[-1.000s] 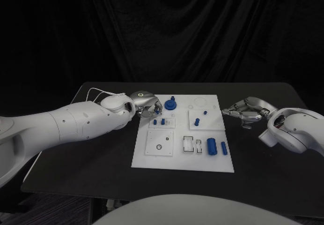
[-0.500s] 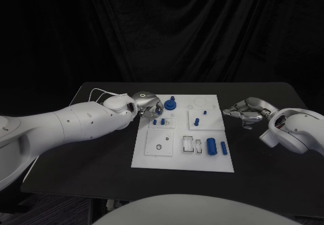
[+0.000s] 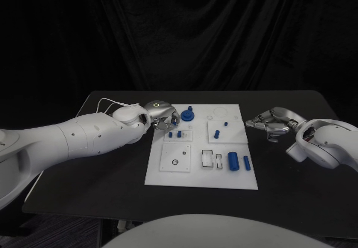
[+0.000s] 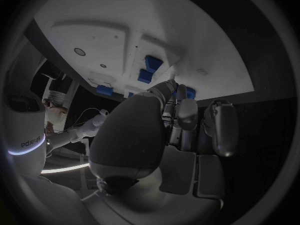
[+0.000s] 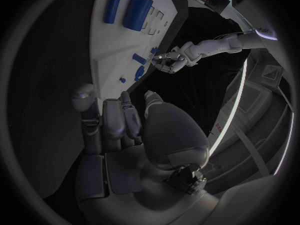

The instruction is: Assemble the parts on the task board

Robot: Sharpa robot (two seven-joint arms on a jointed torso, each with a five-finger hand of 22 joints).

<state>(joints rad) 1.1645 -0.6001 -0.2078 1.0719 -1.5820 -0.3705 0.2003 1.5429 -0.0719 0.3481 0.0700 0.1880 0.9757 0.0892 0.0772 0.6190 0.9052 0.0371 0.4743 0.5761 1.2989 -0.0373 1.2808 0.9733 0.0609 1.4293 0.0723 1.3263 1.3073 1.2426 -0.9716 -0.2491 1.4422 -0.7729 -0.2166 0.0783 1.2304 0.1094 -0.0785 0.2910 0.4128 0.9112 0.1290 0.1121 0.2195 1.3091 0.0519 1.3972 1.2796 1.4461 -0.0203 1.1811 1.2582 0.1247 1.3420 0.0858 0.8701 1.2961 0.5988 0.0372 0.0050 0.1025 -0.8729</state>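
Note:
The white task board (image 3: 175,173) lies in the middle of the table. At its far left corner my left hand (image 3: 160,115) hovers with its fingers curled toward a round blue part (image 3: 188,114). In the left wrist view the fingertips (image 4: 180,96) sit right beside a blue piece (image 4: 189,92); I cannot tell whether they hold it. Two small blue pegs (image 3: 175,134) stand just in front of that hand. My right hand (image 3: 270,123) hovers over the table right of the board, holding nothing, its fingers (image 5: 112,117) loosely apart.
More blue parts are on the board: a peg (image 3: 217,134), a thick cylinder (image 3: 233,160) and a thin rod (image 3: 247,163) at the near right. A white cable (image 3: 108,102) trails behind my left arm. The table edge (image 3: 321,103) runs right of my right hand.
The left hand's fingers have barely moved. The right hand has stayed still.

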